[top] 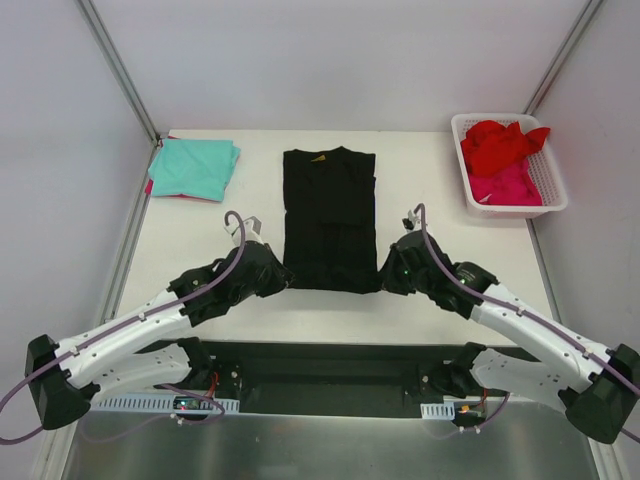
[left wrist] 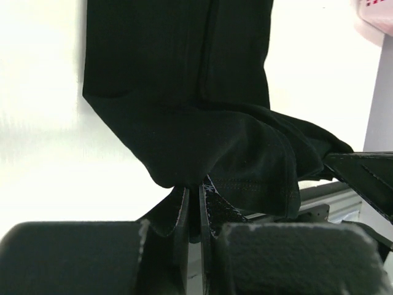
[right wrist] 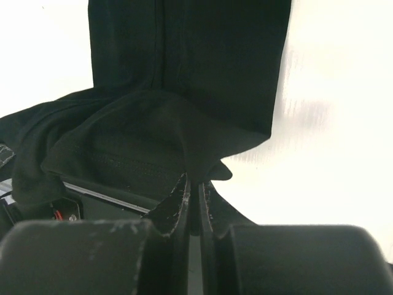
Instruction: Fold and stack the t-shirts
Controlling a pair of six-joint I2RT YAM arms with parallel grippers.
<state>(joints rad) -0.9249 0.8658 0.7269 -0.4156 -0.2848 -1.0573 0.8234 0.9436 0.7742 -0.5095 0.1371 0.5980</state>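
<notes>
A white table stands in a pale-walled booth, with slanting metal posts rising from its far corners. The black shirt lies down the middle of the table, folded lengthwise into a long strip. Its collar points to the far edge and its hem to the arms.

The left gripper is at the near left corner of that strip and the right gripper at the near right corner. In the left wrist view the left gripper has its fingers pressed together on a pinch of the black shirt at the hem. The cloth bunches up just above the fingertips and sags away to the right in loose folds. The right wrist view shows the same on the other side. The right gripper is clamped on the corner of the black shirt, and slack cloth droops to the left.

On the far left corner, well apart from the left arm, lies a folded teal shirt with a pink edge showing beneath it. On the far right corner sits a white slotted basket, well apart from the right arm. It holds a crumpled red shirt at its far end and a pink shirt at its near end. A corner of the basket shows at the upper right of the left wrist view. Purple cables loop up behind each wrist and run back along the arms.
</notes>
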